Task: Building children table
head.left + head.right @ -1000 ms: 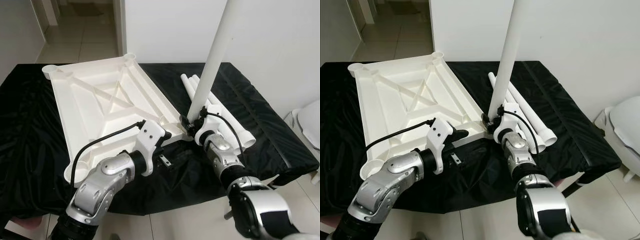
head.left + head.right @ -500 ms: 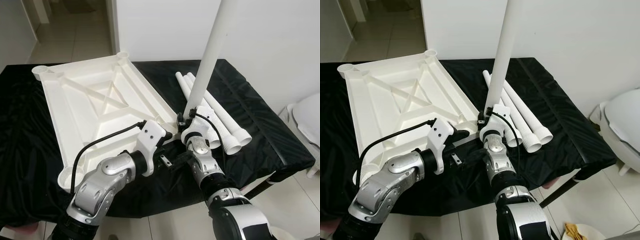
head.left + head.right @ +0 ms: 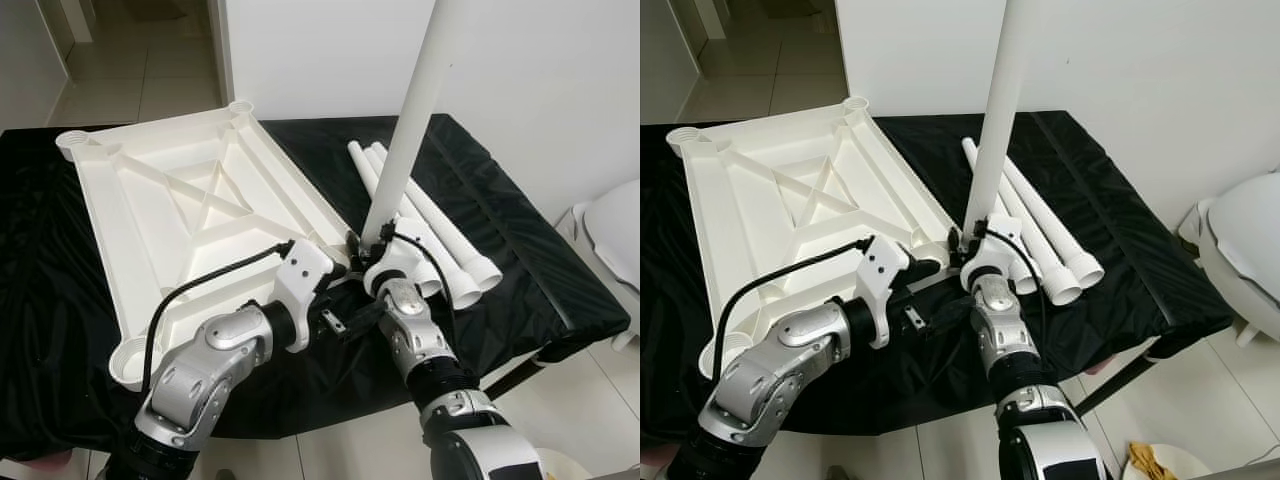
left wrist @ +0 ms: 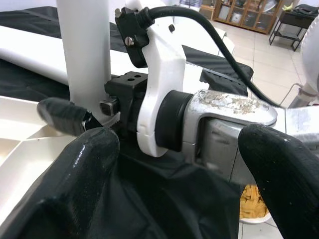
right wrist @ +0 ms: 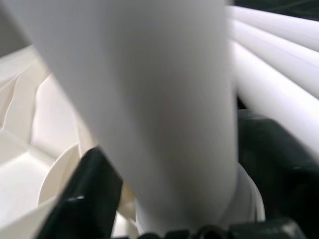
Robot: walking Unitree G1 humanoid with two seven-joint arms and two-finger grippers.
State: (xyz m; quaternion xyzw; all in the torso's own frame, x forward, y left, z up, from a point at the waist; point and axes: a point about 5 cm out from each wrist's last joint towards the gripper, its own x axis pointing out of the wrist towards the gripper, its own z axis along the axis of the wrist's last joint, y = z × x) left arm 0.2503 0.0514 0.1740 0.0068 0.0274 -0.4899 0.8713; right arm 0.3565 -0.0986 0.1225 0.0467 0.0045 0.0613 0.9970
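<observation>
The upturned tabletop (image 3: 190,220) lies on the black cloth (image 3: 520,230), and the right gripper (image 3: 366,243) is clamped on the foot of an upright leg (image 3: 405,130) at the tabletop's near right corner, with three more legs (image 3: 440,240) lying just right of it. The left wrist view adds that the left gripper (image 4: 174,164) hangs spread wide just in front of that corner, touching nothing, while the right wrist view shows the leg's base seated in the corner socket (image 5: 60,169). Since a second ago the leg has kept about the same tilt and the right arm has drawn in toward the tabletop.
</observation>
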